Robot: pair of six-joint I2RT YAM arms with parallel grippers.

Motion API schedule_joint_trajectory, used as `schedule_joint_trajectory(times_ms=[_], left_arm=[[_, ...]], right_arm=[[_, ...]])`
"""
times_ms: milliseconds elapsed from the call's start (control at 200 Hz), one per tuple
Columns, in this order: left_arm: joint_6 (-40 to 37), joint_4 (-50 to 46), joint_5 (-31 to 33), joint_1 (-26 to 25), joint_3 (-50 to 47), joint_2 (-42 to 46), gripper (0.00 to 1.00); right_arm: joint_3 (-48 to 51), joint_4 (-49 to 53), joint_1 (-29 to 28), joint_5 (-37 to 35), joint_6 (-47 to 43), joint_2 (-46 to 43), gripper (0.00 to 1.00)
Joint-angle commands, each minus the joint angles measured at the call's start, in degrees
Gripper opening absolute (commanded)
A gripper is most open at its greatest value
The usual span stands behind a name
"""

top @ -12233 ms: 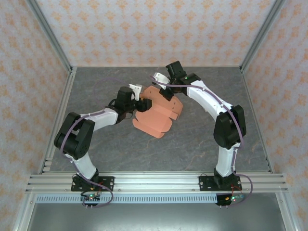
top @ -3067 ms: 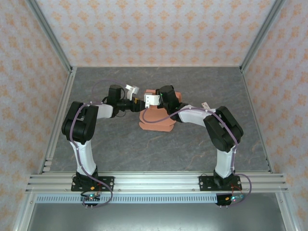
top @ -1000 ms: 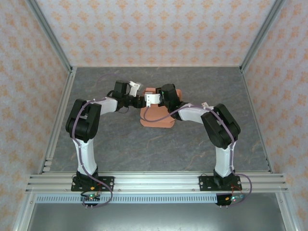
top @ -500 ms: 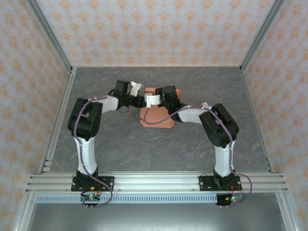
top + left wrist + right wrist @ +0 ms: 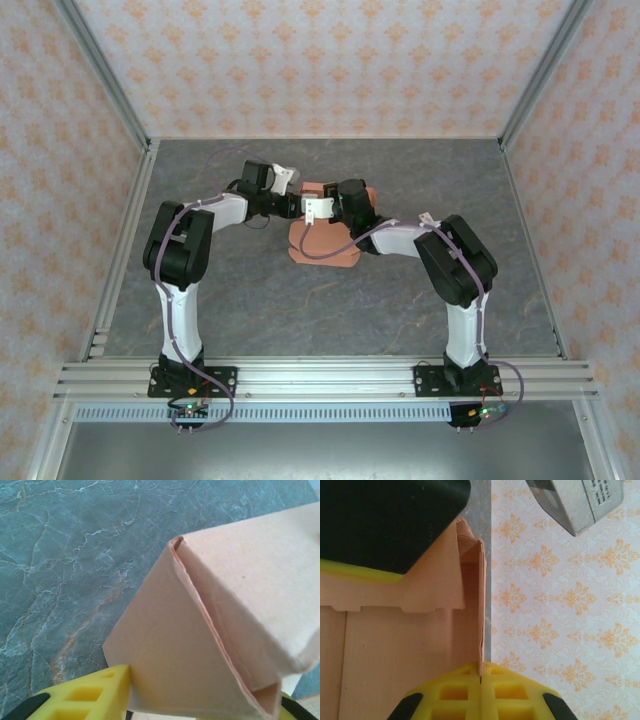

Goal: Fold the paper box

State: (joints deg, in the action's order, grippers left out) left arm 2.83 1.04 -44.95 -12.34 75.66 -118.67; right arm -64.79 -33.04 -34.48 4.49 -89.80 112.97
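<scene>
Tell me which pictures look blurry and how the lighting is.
Top external: even soft light, faint shadows, paper box sharp. Left wrist: box very close and slightly soft, table crisper. Right wrist: box and wallpaper both sharp, no glare.

1. Table (image 5: 250, 310): on my overhead feed I log a grey, stone-patterned top with pale veins. The left wrist feed adds rust-coloured streaks.
2. Resting on it: the paper box (image 5: 325, 245), salmon-orange, a little toward 12 o'clock from the table's centre.
3. The box's 6 o'clock edge lies on the top. I cannot tell whether its 12 o'clock end touches.
4. Left wrist feed: a folded box corner stands up, with bare table at its 9 and 12 o'clock.
</scene>
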Motion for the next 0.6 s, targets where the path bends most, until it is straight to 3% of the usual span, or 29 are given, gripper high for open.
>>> schedule_joint_trajectory(times_ms=[0, 300, 596], left_arm=[[1.1, 0.0, 3.1, -0.5, 1.9, -1.2, 0.37], [5.4, 2.8, 8.7, -1.5, 2.1, -1.7, 0.37], [11.4, 9.7, 15.0, -1.7, -1.4, -0.6, 0.29]], right_arm=[[1.2, 0.4, -0.1, 2.6, 1.9, -2.5, 0.0], [1.0, 1.7, -0.5, 3.1, 2.4, -2.5, 0.0], [0.2, 3.3, -1.0, 3.1, 2.5, -2.6, 0.0]])
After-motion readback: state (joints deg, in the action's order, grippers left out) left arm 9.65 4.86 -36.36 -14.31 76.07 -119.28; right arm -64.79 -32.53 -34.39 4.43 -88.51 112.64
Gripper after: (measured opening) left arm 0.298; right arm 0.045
